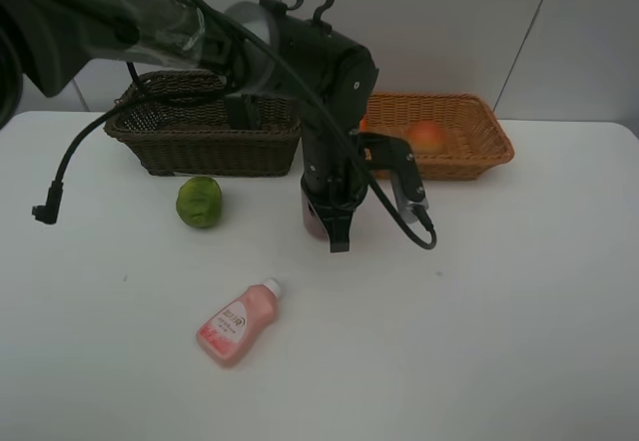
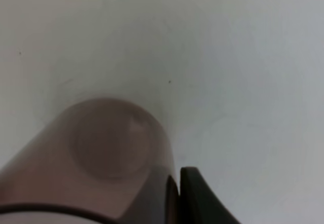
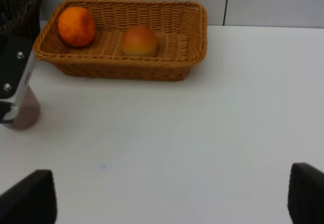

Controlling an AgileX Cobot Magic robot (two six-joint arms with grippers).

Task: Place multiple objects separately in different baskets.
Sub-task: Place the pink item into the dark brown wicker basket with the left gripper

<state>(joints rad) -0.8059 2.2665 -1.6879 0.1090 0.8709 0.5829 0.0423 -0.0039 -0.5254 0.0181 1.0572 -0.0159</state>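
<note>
My left gripper [image 1: 335, 233] points straight down at the table's middle, shut on the wall of the translucent mauve cup [image 1: 314, 214]. In the left wrist view the cup [image 2: 109, 148] fills the foreground, its wall pinched beside a dark fingertip [image 2: 198, 199]. A bumpy green citrus [image 1: 200, 202] and a pink white-capped bottle [image 1: 238, 323], lying on its side, rest on the table to the left. The light basket [image 1: 497, 140] holds a peach [image 1: 427, 138]; the right wrist view shows the tangerine [image 3: 77, 26] and peach [image 3: 139, 41] in that basket [image 3: 201, 19]. My right gripper [image 3: 167, 201] is open over bare table.
The dark brown basket [image 1: 205, 152] stands at the back left, behind the citrus. A loose black cable [image 1: 50, 207] hangs from the left arm down to the table at the far left. From the right wrist view the cup [image 3: 25, 113] appears beside the left arm's gripper body [image 3: 15, 77].
</note>
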